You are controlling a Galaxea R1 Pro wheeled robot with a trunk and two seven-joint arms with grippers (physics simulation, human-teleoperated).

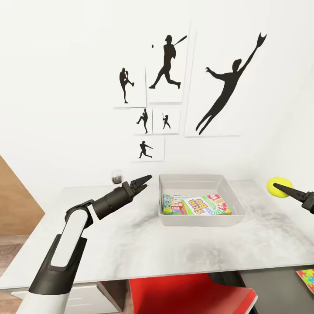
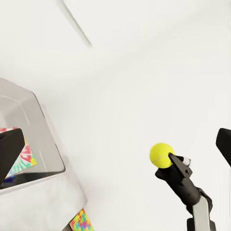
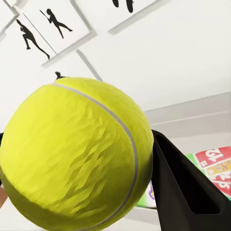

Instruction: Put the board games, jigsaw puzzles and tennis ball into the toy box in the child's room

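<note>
My right gripper (image 1: 280,188) is shut on the yellow-green tennis ball (image 1: 278,187), held in the air above the table (image 1: 131,235), to the right of the toy box (image 1: 198,221). In the right wrist view the tennis ball (image 3: 77,159) bulks large against a black finger (image 3: 185,192). The light-grey toy box holds printed board games (image 1: 207,205), lying flat. My left gripper (image 1: 145,180) hovers just left of the box, open and holding nothing. The left wrist view looks across at the ball (image 2: 161,154) in the right gripper (image 2: 169,161). A jigsaw puzzle (image 1: 307,279) lies on the lower dark-grey section.
A red chair (image 1: 192,294) sits under the table's front edge. Black baseball-player pictures (image 1: 168,65) hang on the white wall behind. A small camera sits on the wrist behind the left gripper. Wood panelling (image 1: 13,200) shows at the far left.
</note>
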